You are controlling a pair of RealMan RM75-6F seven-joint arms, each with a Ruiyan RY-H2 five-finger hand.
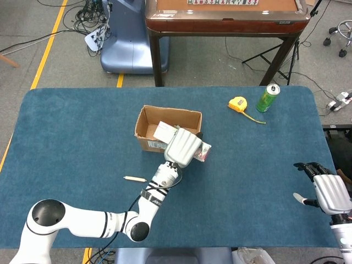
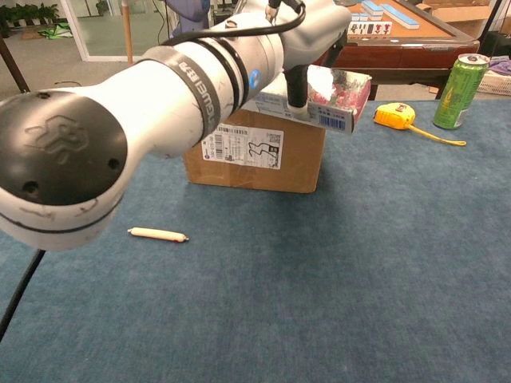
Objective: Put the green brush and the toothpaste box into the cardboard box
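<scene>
You've got a yellow tape measure point(image 1: 237, 103) w/ its tape pulled out at approx 1 o'clock on the blue felt table point(image 1: 264, 165), a green drink can point(image 1: 268, 98) upright just beside it, and a thin cream stick point(image 1: 135, 179) lying flat toward 8 o'clock.

Left arm point(image 2: 160, 104) filling the upper left, reaching across toward the far middle of the tabletop point(image 2: 319, 279). Left hand point(image 2: 299, 48) mostly hidden behind the arm, holding the toothpaste box point(image 2: 331, 96) raised above the near right top corner of the cardboard box point(image 2: 255, 152), one dark finger point(image 2: 297, 92) pressed on its near face. Toothpaste box tilted, its floral end jutting past the cardboard box's right side. Small pale stick point(image 2: 158, 234) lying flat toward the left edge, well apart from the cardboard box. Yellow tape measure point(image 2: 394, 116) and green can point(image 2: 457, 90) near the far right corner, just beside each other.
</scene>
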